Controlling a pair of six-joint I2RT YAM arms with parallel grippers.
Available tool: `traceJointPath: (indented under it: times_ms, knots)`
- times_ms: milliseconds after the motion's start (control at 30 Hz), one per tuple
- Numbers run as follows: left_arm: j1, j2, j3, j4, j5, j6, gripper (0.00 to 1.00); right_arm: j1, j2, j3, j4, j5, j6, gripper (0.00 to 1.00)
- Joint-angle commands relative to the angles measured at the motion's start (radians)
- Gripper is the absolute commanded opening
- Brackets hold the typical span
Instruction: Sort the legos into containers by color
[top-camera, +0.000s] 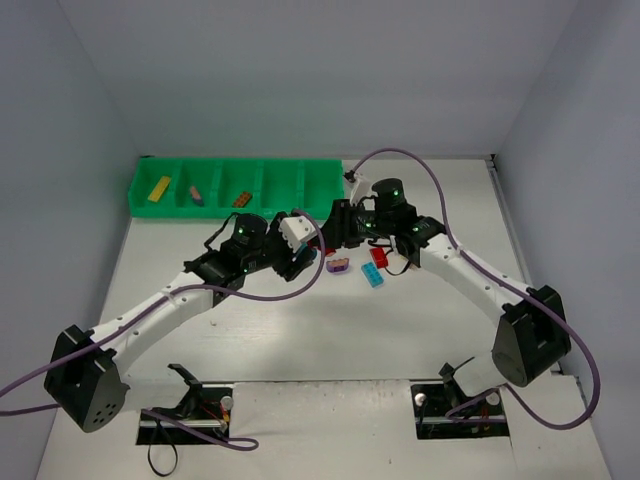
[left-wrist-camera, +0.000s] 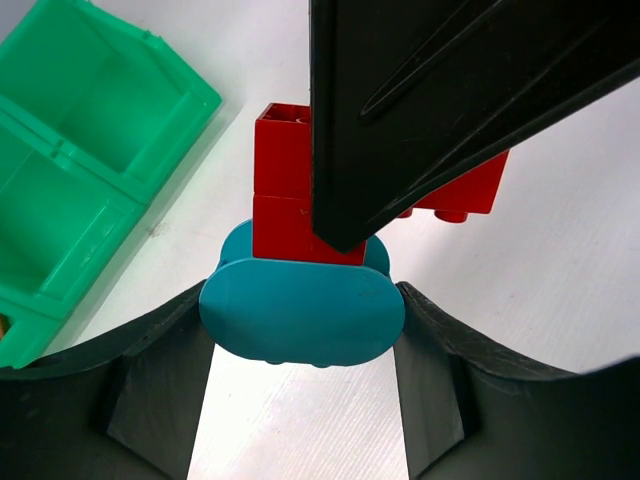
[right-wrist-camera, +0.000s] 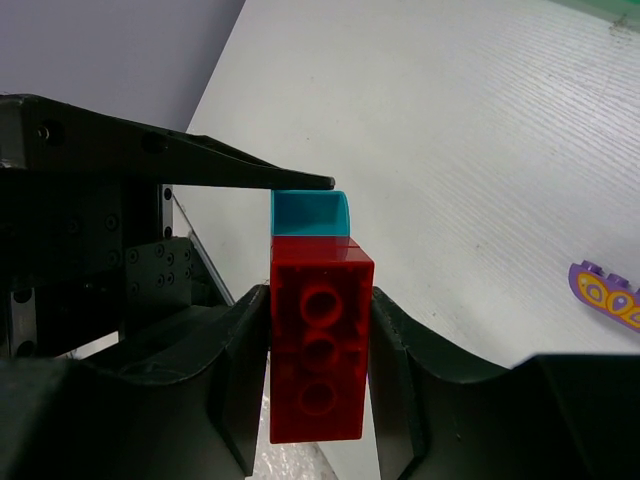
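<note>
Mid-table, the left gripper (left-wrist-camera: 300, 340) clasps a rounded cyan piece (left-wrist-camera: 300, 300) while the right gripper (right-wrist-camera: 318, 300) clamps the red brick (right-wrist-camera: 320, 380) stacked on it, so the step in hand looks like parting the two colours. A peel should serve best: hold the cyan side fixed and tilt the red off at one edge, not pull straight (the fingers crowd each other, one arm's finger overlapping the other's load). Just below lie a purple piece (top-camera: 338, 265) and a loose cyan brick (top-camera: 372, 275). The green tray (top-camera: 270, 209) stands near, behind and left. More room opens toward the table's (top-camera: 330, 340) near edge.
</note>
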Motion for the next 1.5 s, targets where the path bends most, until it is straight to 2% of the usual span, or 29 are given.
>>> traceJointPath:
  times_ms: [0,133,233,467,567,700,767,933,967,1033,1067,1167,1267,1467]
  knots:
    - [-0.001,-0.004,0.006,0.049,-0.003,-0.04,0.33,-0.059,-0.09,0.004,0.026,0.074,-0.066,0.0]
    - [0.008,0.022,0.007,0.049,0.007,-0.056,0.32,-0.105,-0.125,0.003,0.009,0.096,-0.092,0.0]
    - [0.027,0.048,0.015,0.047,0.027,-0.068,0.27,-0.13,-0.145,-0.005,0.003,0.099,-0.107,0.0]
    - [0.044,0.115,0.072,0.031,0.059,-0.067,0.25,-0.143,-0.184,-0.023,-0.014,0.111,-0.133,0.0]
    - [0.059,0.135,0.086,0.047,0.017,-0.073,0.25,-0.154,-0.205,-0.025,-0.034,0.149,-0.142,0.0]
    - [0.138,0.201,0.147,0.096,-0.057,-0.114,0.25,-0.159,-0.225,-0.036,-0.069,0.191,-0.166,0.0]
    - [0.209,0.247,0.243,0.096,-0.071,-0.132,0.25,-0.159,-0.239,-0.054,-0.081,0.201,-0.17,0.0]
    - [0.277,0.477,0.499,0.026,-0.111,-0.14,0.32,-0.159,-0.268,-0.092,-0.087,0.209,-0.164,0.0]
    - [0.28,0.512,0.588,0.012,-0.117,-0.139,0.32,-0.16,-0.276,-0.096,-0.091,0.212,-0.166,0.0]
    - [0.292,0.62,0.664,-0.012,-0.129,-0.14,0.39,-0.159,-0.285,-0.102,-0.091,0.226,-0.175,0.0]
    - [0.309,0.711,0.76,-0.035,-0.137,-0.146,0.41,-0.159,-0.297,-0.103,-0.122,0.24,-0.185,0.0]
    - [0.323,0.791,0.843,-0.055,-0.132,-0.151,0.44,-0.16,-0.311,-0.108,-0.129,0.247,-0.187,0.0]
    - [0.333,0.867,0.929,-0.078,-0.134,-0.159,0.52,-0.159,-0.323,-0.115,-0.135,0.247,-0.187,0.0]
    - [0.353,0.898,0.981,-0.075,-0.143,-0.175,0.65,-0.159,-0.323,-0.125,-0.138,0.25,-0.184,0.0]
